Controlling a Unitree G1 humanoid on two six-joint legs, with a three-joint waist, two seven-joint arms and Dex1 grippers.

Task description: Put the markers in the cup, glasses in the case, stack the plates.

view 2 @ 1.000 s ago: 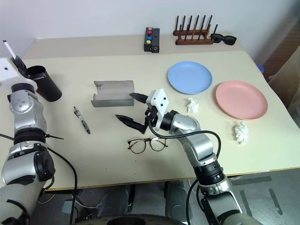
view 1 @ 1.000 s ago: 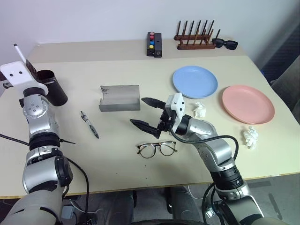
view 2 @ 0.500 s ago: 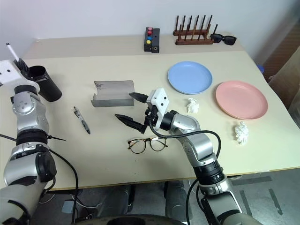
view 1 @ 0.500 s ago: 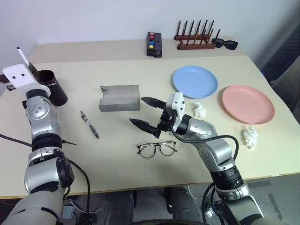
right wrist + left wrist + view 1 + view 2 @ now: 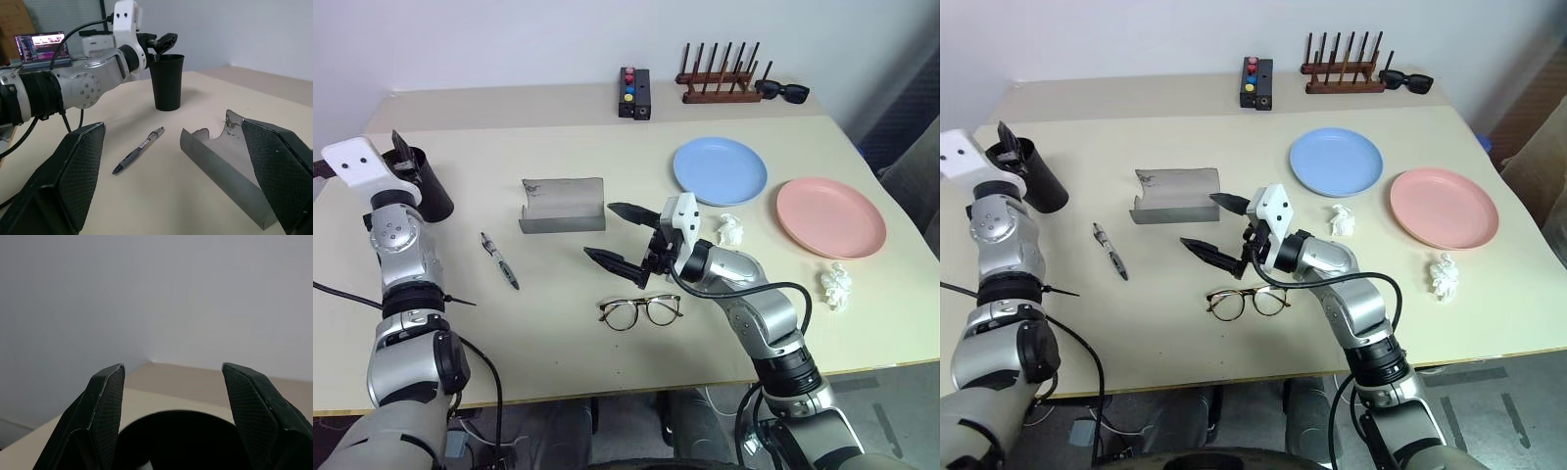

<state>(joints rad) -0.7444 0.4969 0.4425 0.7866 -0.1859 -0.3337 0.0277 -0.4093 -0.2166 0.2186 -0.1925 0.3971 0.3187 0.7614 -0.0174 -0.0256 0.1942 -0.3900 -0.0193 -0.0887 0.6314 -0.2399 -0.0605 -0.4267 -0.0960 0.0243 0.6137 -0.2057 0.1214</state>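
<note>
The dark cup (image 5: 429, 188) stands at the table's far left. My left gripper (image 5: 406, 159) hovers open just above its rim (image 5: 181, 433), with nothing between its fingers (image 5: 108, 404). A dark marker (image 5: 499, 260) lies on the table between the cup and the open grey case (image 5: 564, 206). My right gripper (image 5: 599, 231) hangs open in front of the case, empty, with the wire-framed glasses (image 5: 641, 311) on the table just on my side of it. The blue plate (image 5: 720, 170) and the pink plate (image 5: 830, 216) lie side by side at the right, apart.
Two crumpled white tissues (image 5: 731, 229) (image 5: 837, 287) lie near the plates. At the back stand a black box with coloured buttons (image 5: 635, 93), a wooden peg rack (image 5: 722, 83) and black sunglasses (image 5: 783, 91).
My left gripper has opened over the cup, and the white marker that stuck up from it is now in the cup. The right arm has stayed still.
</note>
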